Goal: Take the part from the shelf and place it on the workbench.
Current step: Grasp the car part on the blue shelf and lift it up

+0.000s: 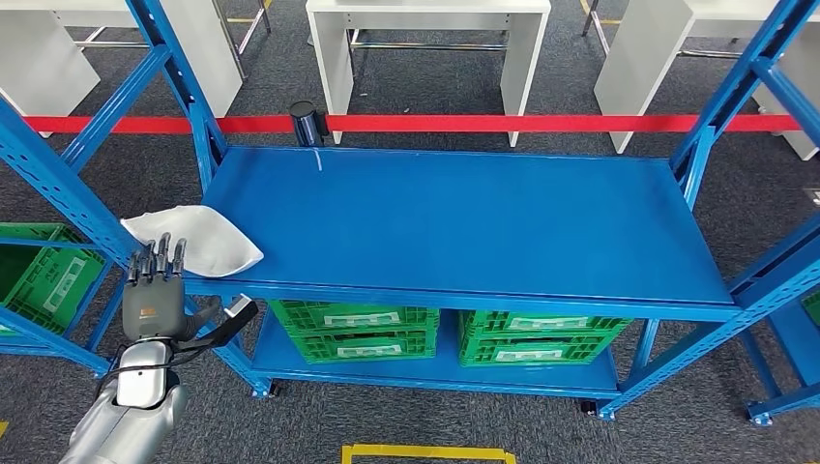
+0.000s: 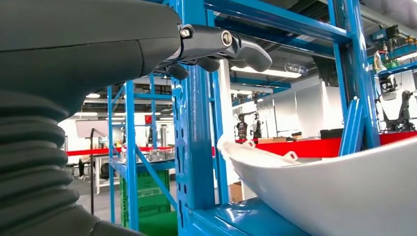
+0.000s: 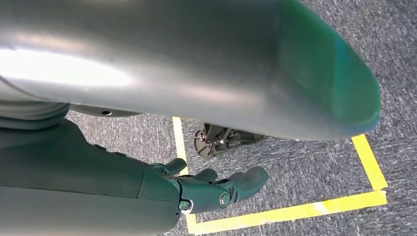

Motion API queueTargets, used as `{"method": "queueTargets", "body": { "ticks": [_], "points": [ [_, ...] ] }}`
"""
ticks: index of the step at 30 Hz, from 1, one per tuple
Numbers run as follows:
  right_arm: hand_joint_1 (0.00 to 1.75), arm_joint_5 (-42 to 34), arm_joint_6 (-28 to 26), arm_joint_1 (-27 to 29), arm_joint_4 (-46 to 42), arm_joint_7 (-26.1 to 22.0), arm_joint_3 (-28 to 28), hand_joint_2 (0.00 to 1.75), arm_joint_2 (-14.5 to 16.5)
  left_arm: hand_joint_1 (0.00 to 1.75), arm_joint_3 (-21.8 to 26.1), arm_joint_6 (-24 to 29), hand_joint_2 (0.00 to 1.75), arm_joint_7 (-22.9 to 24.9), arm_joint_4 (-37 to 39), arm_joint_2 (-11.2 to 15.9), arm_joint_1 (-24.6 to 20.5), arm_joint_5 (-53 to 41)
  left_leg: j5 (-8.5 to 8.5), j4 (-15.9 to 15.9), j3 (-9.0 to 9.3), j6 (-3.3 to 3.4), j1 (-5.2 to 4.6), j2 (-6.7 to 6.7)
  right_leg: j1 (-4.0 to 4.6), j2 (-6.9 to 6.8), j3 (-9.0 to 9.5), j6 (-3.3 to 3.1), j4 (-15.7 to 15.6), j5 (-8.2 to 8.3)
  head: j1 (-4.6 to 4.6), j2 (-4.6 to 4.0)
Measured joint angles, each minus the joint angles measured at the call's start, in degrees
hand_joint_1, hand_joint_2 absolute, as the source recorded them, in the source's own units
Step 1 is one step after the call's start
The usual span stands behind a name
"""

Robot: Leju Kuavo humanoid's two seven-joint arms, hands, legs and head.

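A blue shelf [image 1: 454, 222] is seen ahead, and the white part [image 1: 198, 239] is found lying on its left front corner, not yet lifted; the pickup, the carry and the placing on the bench are judged to remain. The part's long axis is laid roughly along the shelf's front edge, its narrower end pointed left. The left robot hand [image 1: 155, 285] is held just before the part, fingers straight and apart, nothing grasped. The right robot hand [image 3: 211, 189] is hung over the floor, fingers loosely curled, empty.

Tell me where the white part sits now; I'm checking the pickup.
In the head view, the white part lies at the front left corner of the blue shelf, just beyond the left hand.
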Motion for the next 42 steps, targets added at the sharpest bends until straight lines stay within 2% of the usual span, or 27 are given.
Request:
{"method": "queueTargets", "body": {
  "ticks": [14,23,27,36,42],
  "points": [
    [0.00,0.0,0.0,0.0,0.0,-0.4,0.0,0.00,0.0,0.00,-0.2,0.0,0.00,2.9,1.3,-0.2,-1.0,-0.1,0.00,0.0,0.00,0.00,0.00,0.00,0.00,0.00,0.00,0.00,0.0,0.00,0.00,0.00],
    [0.00,0.0,0.0,0.0,0.0,-1.0,0.0,0.00,0.0,0.00,0.6,0.0,0.00,-0.4,3.7,-0.1,-1.7,0.0,0.00,0.0,0.00,0.00,0.00,0.00,0.00,0.00,0.00,0.00,0.0,0.00,0.00,0.00],
    [0.00,0.0,0.0,0.0,0.0,-1.0,0.0,0.00,0.0,0.00,1.2,0.0,1.75,-0.5,4.6,-0.2,-1.9,0.0,0.00,0.0,0.00,0.00,0.00,0.00,0.00,0.00,0.00,0.00,0.0,0.00,0.00,0.00],
    [0.00,-0.1,0.0,0.0,0.0,-1.1,0.0,0.00,0.0,0.00,1.0,0.0,1.75,1.0,5.9,-0.3,-2.6,-0.1,0.00,0.0,0.00,0.00,0.00,0.01,0.00,0.01,0.00,0.00,0.0,0.00,0.00,0.00],
    [0.00,0.0,0.0,0.1,0.0,-1.9,0.0,0.00,0.0,0.00,1.0,0.0,1.75,-0.3,5.5,0.1,-2.5,-0.1,0.00,0.0,-0.01,0.00,0.00,0.00,0.00,0.00,0.00,0.00,0.0,0.00,0.00,0.00]
  ]
}}
